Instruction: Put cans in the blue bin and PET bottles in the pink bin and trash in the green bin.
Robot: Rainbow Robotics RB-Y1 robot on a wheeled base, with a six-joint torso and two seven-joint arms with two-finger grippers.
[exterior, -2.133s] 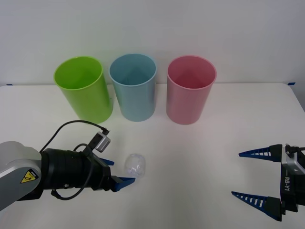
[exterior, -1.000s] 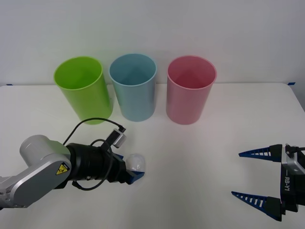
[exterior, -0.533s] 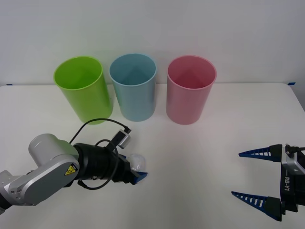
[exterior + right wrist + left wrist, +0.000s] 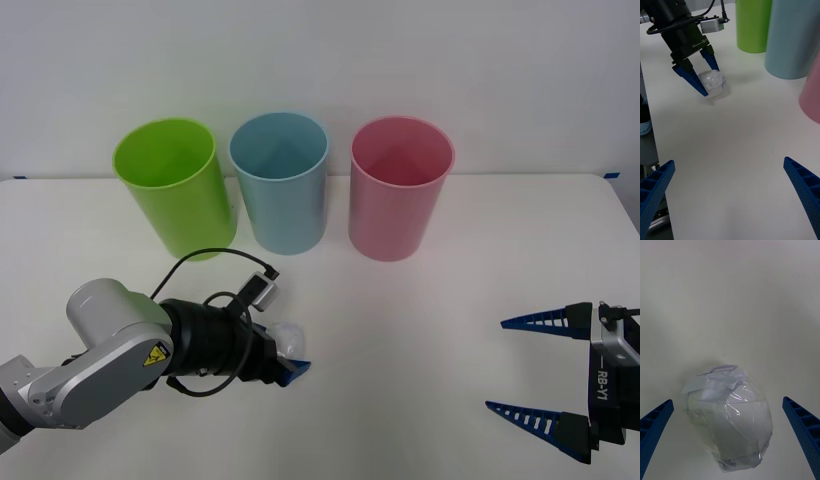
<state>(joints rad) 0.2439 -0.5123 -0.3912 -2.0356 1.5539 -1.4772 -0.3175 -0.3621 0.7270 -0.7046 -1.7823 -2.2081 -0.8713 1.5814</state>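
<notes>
The left pincer point(image 4: 281, 356) sits low over the white desk point(image 4: 420, 320) with its blue ribbed fingers point(image 4: 696, 83) spread wide on either side of the small roundish wad of clear, whitish plastic film point(image 4: 287, 341), which lies on the desk between them, not yet squeezed; against half a second ago the arm has crept only slightly farther forward around the wad. Beyond this pincer stand the tall lime-green plastic cup-shaped bin point(image 4: 175, 185), the tall light-blue one point(image 4: 281, 180) and the tall pink one point(image 4: 397, 187), unmoved. The right pincer point(image 4: 540, 375) waits well apart, fingers open, as before.
</notes>
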